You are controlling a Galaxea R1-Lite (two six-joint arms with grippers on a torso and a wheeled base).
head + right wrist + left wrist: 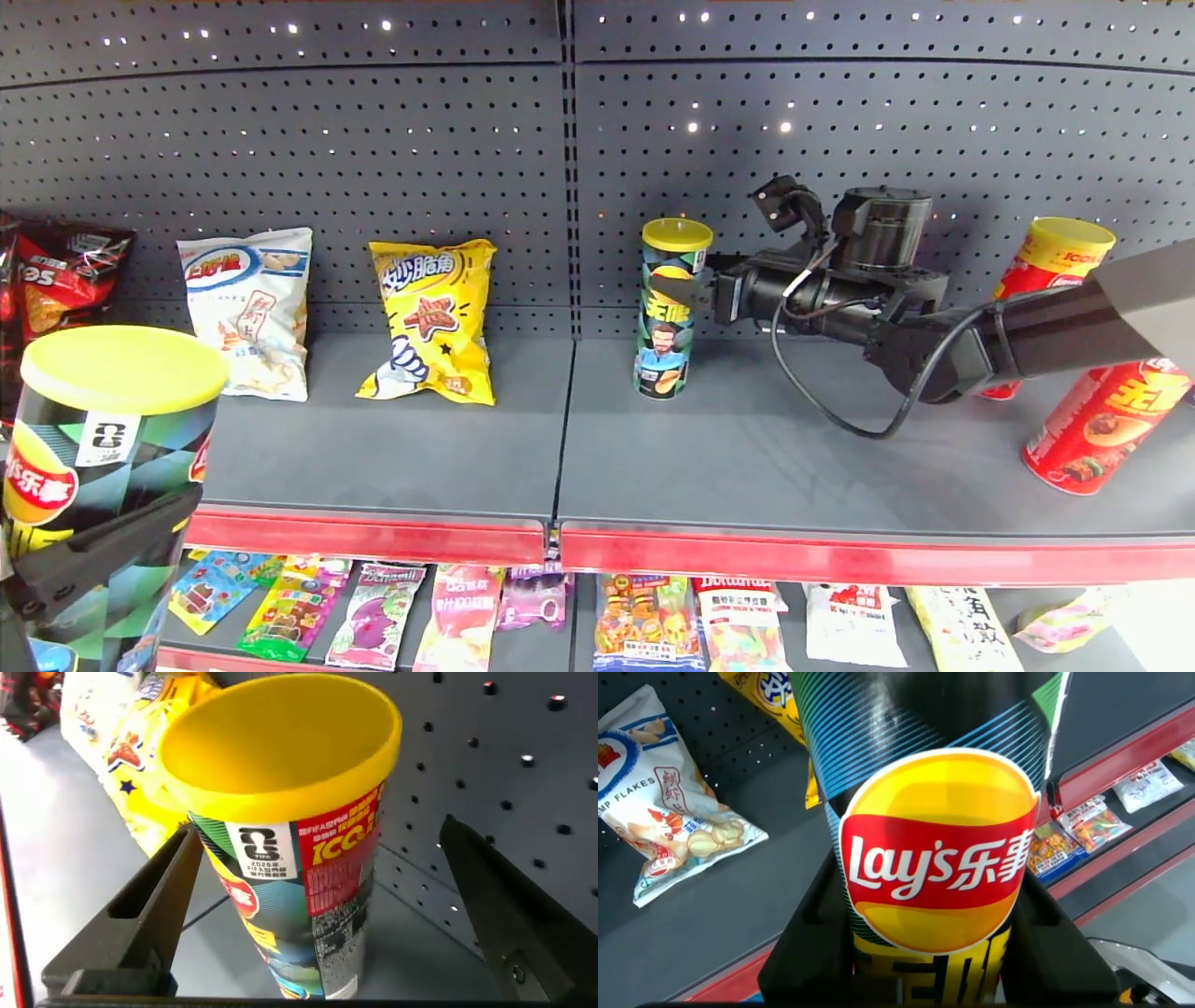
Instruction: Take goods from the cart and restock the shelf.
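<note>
A dark chip can with a yellow lid (103,439) is held upright at the lower left, in front of the shelf edge, with my left gripper (93,560) shut on its body; the left wrist view shows the can (934,859) between the left gripper's (924,943) black fingers. A second dark can with a yellow lid (670,313) stands upright on the grey shelf (747,448) near the back wall. My right gripper (680,291) is at this can, open, with one finger on each side of the can (299,859) and a gap to both, as the right gripper (322,845) shows in its wrist view.
On the shelf, a yellow snack bag (434,317), a white bag (250,308) and a red-black bag (56,280) lean on the pegboard. Two red cans stand at the right, both upright (1060,266). Snack packets (644,621) fill the shelf below.
</note>
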